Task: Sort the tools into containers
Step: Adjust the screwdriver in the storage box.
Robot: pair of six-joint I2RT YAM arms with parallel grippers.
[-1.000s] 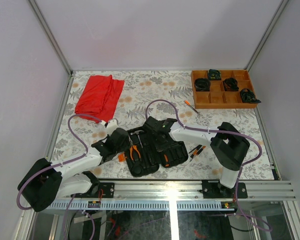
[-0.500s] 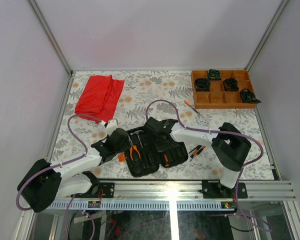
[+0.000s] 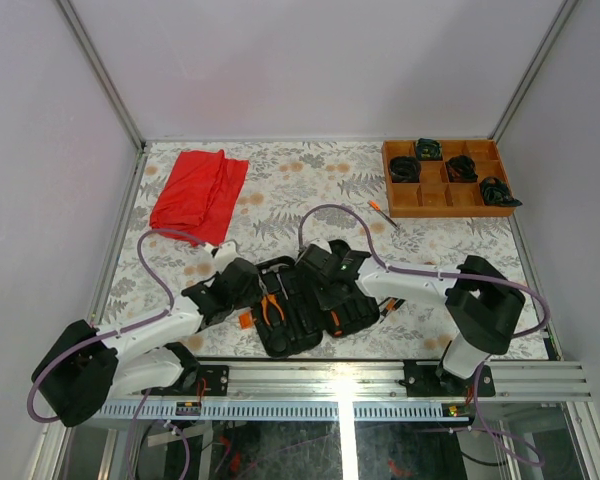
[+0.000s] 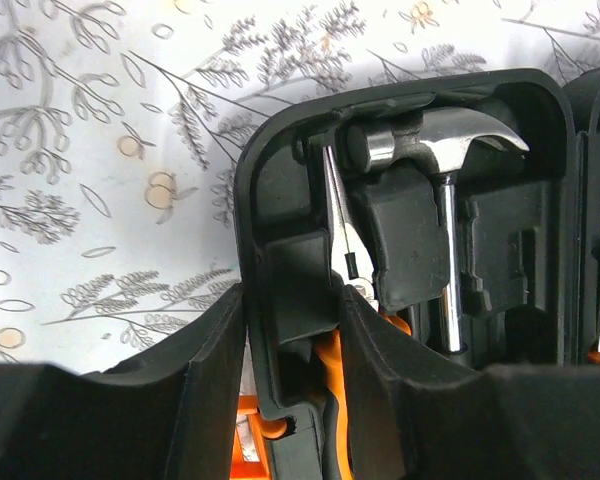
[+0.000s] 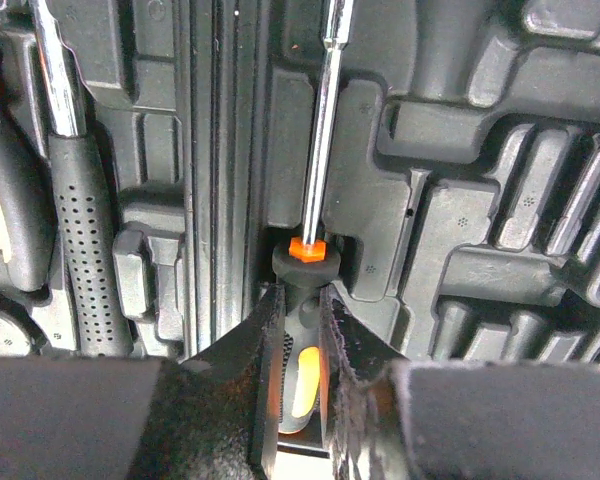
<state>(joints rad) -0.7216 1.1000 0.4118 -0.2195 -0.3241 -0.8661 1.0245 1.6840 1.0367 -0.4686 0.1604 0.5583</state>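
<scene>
Top view: tool case lies open at the table's near middle, between both arms. Left gripper at its left edge, right gripper over its middle. 1 loose screwdriver near wooden tray.

Left wrist: jaws clamp the case's wall. Hammer and pliers seated in slots.

Right wrist: jaws nearly closed over handle of slotted screwdriver, lying in a moulded recess.
</scene>
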